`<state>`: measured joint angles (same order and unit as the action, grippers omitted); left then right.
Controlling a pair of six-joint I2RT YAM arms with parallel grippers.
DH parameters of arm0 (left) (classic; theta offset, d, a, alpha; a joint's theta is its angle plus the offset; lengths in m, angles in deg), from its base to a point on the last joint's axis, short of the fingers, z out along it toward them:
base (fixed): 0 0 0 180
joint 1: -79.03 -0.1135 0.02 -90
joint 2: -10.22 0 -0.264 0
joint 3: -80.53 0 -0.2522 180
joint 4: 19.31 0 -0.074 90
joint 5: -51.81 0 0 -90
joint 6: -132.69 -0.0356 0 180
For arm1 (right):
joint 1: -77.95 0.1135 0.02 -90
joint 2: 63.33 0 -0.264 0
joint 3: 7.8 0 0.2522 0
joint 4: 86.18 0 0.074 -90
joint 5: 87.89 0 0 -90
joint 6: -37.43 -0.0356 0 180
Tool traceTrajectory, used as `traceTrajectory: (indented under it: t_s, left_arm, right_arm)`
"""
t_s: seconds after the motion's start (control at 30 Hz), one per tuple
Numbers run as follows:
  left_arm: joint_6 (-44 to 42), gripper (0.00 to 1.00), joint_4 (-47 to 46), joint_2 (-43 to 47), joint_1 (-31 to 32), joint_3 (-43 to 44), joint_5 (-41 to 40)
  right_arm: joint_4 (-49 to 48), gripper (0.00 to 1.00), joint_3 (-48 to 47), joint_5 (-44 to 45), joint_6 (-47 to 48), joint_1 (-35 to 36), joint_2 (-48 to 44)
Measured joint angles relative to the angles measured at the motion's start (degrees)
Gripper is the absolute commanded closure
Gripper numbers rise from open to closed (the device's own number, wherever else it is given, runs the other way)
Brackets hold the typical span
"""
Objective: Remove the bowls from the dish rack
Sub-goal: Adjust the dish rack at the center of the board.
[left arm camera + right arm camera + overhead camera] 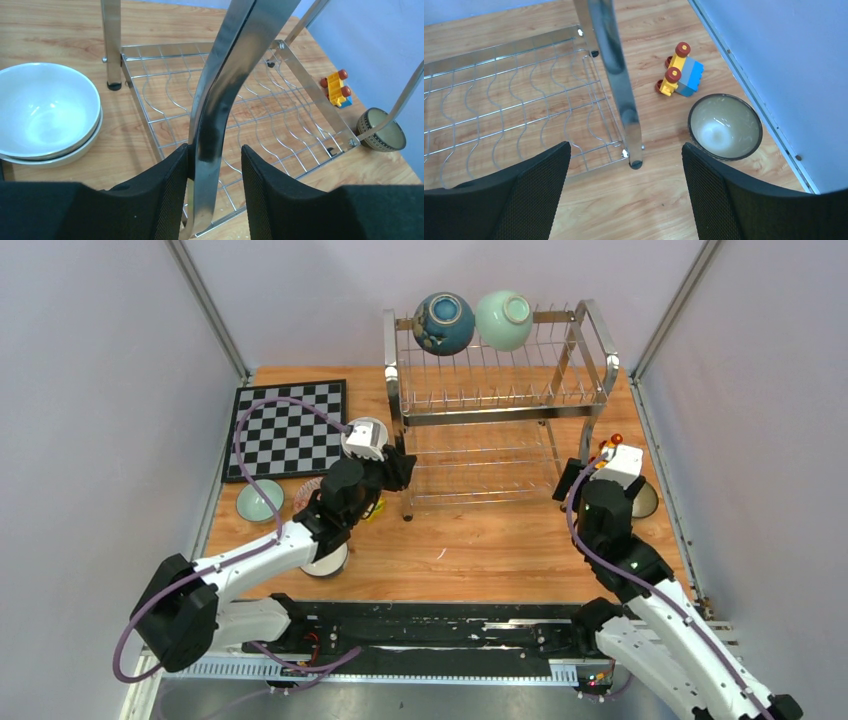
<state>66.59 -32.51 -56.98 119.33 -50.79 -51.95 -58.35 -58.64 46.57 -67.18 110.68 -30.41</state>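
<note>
Rack (500,415): standing at the counter's (480,560) far edge, carrying the blue bowl (444,323) and mint bowl (503,320) on top.
Left tool (215,160): half spread, straddling the rack's near-left post, probably bracing it.
Right tool (626,155): hovering spread wide and empty. It is likely to close on the rack's near-right post next.

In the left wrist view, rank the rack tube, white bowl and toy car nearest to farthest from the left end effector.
1. Rack tube, between the left end effector's fingers.
2. White bowl, close on the left.
3. Toy car, far off to the right.
</note>
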Motion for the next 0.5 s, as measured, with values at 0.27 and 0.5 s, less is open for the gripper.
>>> traceTrajectory:
  t_s: [0.27, 0.5]
  left_arm:
    - [1.0, 0.65, -0.9, -2.6, -0.1, 0.0, -0.1]
    - [2.0, 0.74, -0.9, -3.6, -0.5, 0.0, 1.0]
  right_arm:
    - [-7.0, 0.25, 2.6, -12.0, -3.6, -15.4, 3.4]
    - [-15.1, 0.28, 4.0, -17.4, -4.5, -19.2, 14.0]
